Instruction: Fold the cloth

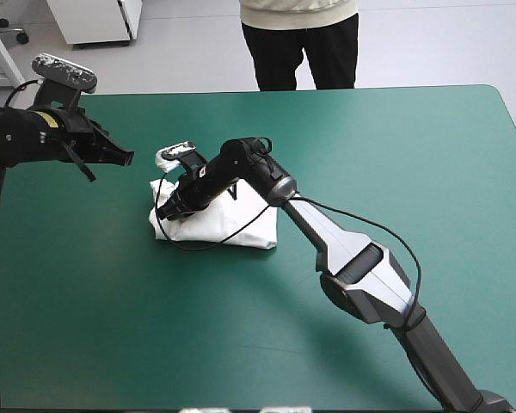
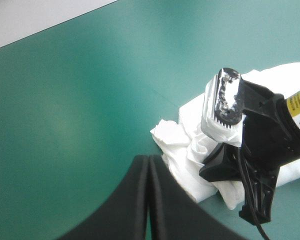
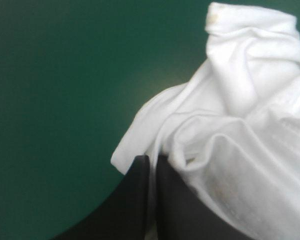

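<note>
The white T-shirt (image 1: 241,219) lies as a folded bundle left of the table's middle, with a crumpled bit poking out at its far left corner. My right gripper (image 1: 165,211) is down at the bundle's left edge, shut on the T-shirt (image 3: 240,125). In its wrist view the cloth drapes over and between the all but closed fingers of the right gripper (image 3: 151,159). My left gripper (image 1: 127,158) hangs shut and empty to the left of the bundle, apart from it. From the left gripper (image 2: 149,159) the T-shirt (image 2: 182,137) and the right gripper (image 2: 206,172) lie just ahead.
The teal-green cover (image 1: 396,155) spreads wide to the right of the bundle and toward the front edge. The table's far edge (image 2: 50,31) runs beyond the left gripper.
</note>
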`<action>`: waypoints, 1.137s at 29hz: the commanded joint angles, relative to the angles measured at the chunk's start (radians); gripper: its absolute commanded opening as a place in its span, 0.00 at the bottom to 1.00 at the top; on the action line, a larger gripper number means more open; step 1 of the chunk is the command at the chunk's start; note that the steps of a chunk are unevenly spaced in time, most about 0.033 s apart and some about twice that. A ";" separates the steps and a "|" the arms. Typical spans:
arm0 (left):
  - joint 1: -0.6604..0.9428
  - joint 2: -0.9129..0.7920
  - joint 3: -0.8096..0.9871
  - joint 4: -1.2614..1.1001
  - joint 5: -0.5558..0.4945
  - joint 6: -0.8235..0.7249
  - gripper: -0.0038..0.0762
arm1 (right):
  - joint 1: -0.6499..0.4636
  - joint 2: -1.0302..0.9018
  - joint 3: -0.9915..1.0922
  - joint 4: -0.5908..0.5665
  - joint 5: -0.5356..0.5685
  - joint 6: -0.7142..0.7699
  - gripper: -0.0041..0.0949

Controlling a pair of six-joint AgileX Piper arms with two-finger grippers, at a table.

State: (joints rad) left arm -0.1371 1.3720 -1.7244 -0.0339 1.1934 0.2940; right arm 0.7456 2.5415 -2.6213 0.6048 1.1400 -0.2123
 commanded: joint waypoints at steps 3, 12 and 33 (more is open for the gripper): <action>0.004 -0.024 -0.028 -0.007 -0.048 -0.013 0.04 | 0.004 -0.066 -0.036 0.147 -0.038 -0.113 0.23; 0.004 -0.024 -0.028 0.001 -0.048 -0.013 0.04 | 0.001 -0.066 -0.265 -0.101 0.110 0.020 0.58; 0.008 -0.024 -0.028 0.024 -0.093 -0.049 0.04 | -0.312 -0.633 0.556 -0.068 0.018 -0.043 0.48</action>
State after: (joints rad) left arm -0.1284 1.3785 -1.7244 0.0000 1.1635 0.2608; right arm 0.4853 2.0558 -2.1929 0.4607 1.2372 -0.1924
